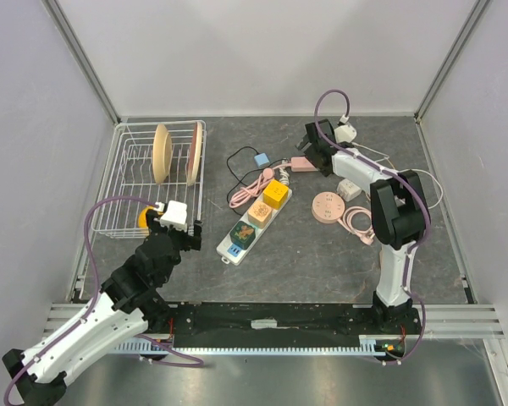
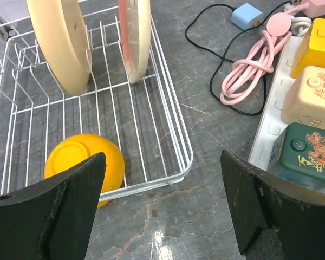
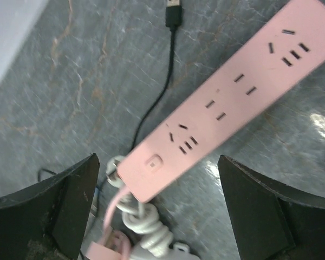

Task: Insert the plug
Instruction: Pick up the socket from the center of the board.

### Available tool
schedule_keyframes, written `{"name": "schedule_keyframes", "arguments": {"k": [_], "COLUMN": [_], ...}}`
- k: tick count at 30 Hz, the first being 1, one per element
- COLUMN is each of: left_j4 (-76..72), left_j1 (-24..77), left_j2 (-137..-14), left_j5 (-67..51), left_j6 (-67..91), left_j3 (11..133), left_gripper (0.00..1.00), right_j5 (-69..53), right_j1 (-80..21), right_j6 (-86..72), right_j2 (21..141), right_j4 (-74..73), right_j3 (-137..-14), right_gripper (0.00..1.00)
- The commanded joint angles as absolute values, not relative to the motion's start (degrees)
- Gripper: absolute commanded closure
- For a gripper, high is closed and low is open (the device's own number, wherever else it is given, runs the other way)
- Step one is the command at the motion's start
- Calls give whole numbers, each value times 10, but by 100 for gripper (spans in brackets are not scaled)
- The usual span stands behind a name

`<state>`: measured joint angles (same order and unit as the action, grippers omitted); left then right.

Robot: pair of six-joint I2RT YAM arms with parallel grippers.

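Shows the left gripper (image 2: 162, 157) released, jaws spread wide with nothing between them, poised over bare table (image 2: 206, 216) just short of the near corner of a white wire dish rack (image 2: 176, 135). Ahead and to its left, inside the rack: a yellow bowl (image 2: 78, 154), and beyond it a beige plate (image 2: 57, 38) and a second plate (image 2: 135, 32), both on edge. Close on its right: a white power strip (image 2: 271, 130) carrying green, beige and yellow cube adapters. Farther ahead on the right: a coiled pink cable (image 2: 249, 70) and a blue plug (image 2: 246, 15) on a black cord, probably the task's plug, though small and far in this view; flat on the table, touched by neither gripper.

Shows the right gripper (image 3: 157, 162) likewise released and empty, directly above a pink power strip (image 3: 227, 97), switch end between the fingers, sockets running ahead and to the right. Ahead of it, beside the strip: a black USB connector (image 3: 173, 12).
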<state>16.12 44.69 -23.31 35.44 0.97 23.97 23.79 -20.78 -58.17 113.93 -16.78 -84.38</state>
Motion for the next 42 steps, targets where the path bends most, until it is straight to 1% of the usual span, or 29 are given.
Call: {"name": "schedule_keyframes", "arguments": {"k": [1,12,19,22,23,25,26,28,29,31,32,33,34,36,42], "left_j4": [132,131,131,130,131,132,131,132,131,131,131,132,132,131,130], "left_j1": [443,443,442,442,442,442,443,443,443,443,442,442,442,442,442], "left_j2": [-236,-223,-227,-226,-226,-227,-227,-227,-226,-224,-223,-222,-221,-221,-222], "left_j5": [354,347,348,347,348,347,346,346,346,346,346,345,347,344,321], "left_j6": [-6,-5,-8,-9,-9,-9,-9,-9,-10,-9,-9,-8,-10,-9,-9], "left_j3": [241,239,239,238,238,238,239,238,239,239,239,239,239,240,243], "left_gripper": [7,7,7,7,7,7,7,7,7,7,7,7,7,7,7], "right_j5": [259,247,238,233,233,230,228,227,226,226,225,226,224,219,197], "right_j1": [-208,-211,-211,-211,-211,-210,-208,-207,-207,-207,-207,-207,-207,-206,-207], "right_j6": [-693,-752,-752,-751,-751,-753,-753,-753,-750,-747,-739,-736,-731,-713,-662], "right_j2": [1185,1244,1254,1254,1254,1254,1255,1256,1255,1250,1240,1235,1228,1199,1120], "right_j4": [-167,-186,-194,-192,-190,-184,-177,-175,-172,-171,-167,-164,-150,-127,-12], "right_j3": [-898,-932,-918,-907,-904,-895,-892,-894,-896,-901,-903,-905,-906,-904,-910], "right_gripper": [2,2,2,5,11,20,31,39,51,64,76,82,93,100,100]}}
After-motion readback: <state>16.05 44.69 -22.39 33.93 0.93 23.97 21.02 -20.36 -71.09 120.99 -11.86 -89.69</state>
